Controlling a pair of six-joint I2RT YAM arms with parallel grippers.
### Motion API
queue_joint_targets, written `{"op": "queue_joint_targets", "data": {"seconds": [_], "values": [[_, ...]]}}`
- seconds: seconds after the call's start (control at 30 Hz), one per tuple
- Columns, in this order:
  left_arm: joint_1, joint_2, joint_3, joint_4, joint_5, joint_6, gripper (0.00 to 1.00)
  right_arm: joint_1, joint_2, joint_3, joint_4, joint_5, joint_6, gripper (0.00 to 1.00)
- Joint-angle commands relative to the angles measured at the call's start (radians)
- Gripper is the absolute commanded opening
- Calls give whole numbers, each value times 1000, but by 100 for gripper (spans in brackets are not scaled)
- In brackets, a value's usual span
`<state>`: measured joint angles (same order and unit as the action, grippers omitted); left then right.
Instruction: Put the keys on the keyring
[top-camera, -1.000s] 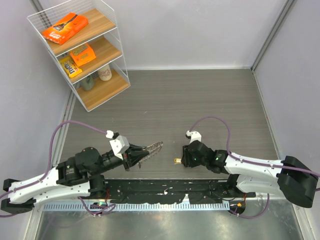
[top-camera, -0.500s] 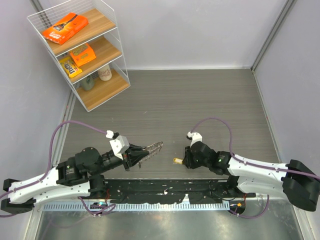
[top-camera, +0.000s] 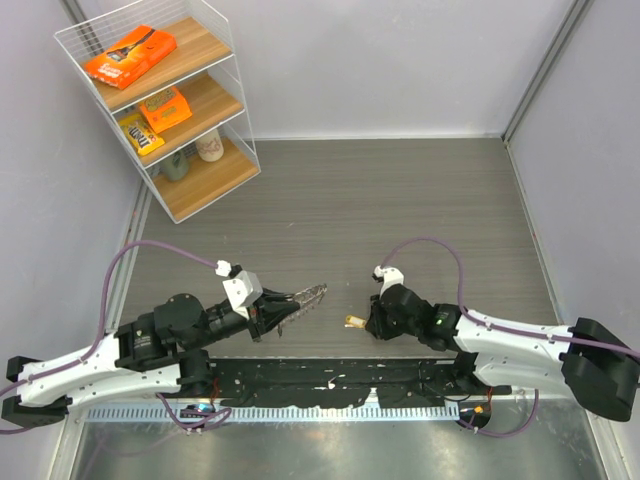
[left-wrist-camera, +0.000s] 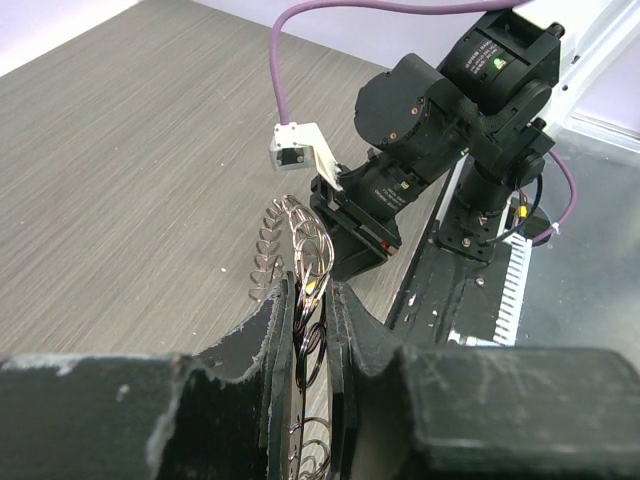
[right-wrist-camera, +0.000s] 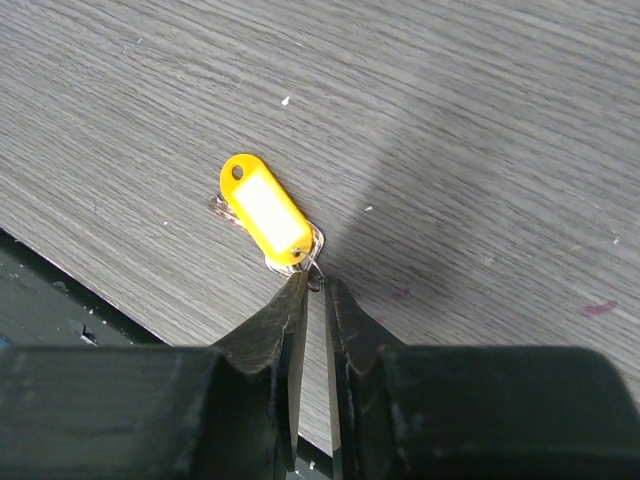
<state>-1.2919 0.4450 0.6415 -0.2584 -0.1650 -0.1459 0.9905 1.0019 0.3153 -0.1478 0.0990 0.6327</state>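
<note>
The keyring (top-camera: 308, 296) is a floppy loop of small silvery rings. My left gripper (top-camera: 290, 306) is shut on it and holds it out to the right, above the table. In the left wrist view the keyring (left-wrist-camera: 298, 235) sticks out past my fingertips (left-wrist-camera: 272, 312). My right gripper (top-camera: 364, 322) slants down to the table, well below it. In the right wrist view my right gripper (right-wrist-camera: 313, 287) is shut on the small wire ring of a yellow key with a white label (right-wrist-camera: 265, 210), which shows small in the top view (top-camera: 352, 321). A silvery edge shows under it. The dark-headed key is not clearly visible.
A wire shelf rack (top-camera: 170, 100) with snack packs and jars stands at the far left back. The black base rail (top-camera: 330, 385) runs along the near table edge. Grey walls close in the table on the left, back and right.
My right arm has shifted slightly, with the yellow key still at its tip. My left arm with the keyring has barely moved.
</note>
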Motion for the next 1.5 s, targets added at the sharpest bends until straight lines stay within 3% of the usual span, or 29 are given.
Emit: {"op": "queue_joint_targets", "data": {"seconds": [0.0,0.2,0.4,0.6,0.87,1.13,1.47], "values": [[0,-3,37,81,-5,11,0,-4,21,13,39,-15,-8,18],[-1,6,30,90,-5,11,0,-3,9,27,25,4,-16,5],[-1,9,26,96,1,9,0,-3,-58,39,-15,18,-44,6],[-1,11,29,94,30,-1,0,0,-252,111,-162,7,-108,6],[0,32,26,168,64,31,0,-1,-463,270,-337,-188,-226,6],[0,83,15,321,134,103,0,5,-444,435,-395,-445,-306,6],[0,112,-37,493,232,209,0,43,-356,623,-354,-630,-294,6]]}}
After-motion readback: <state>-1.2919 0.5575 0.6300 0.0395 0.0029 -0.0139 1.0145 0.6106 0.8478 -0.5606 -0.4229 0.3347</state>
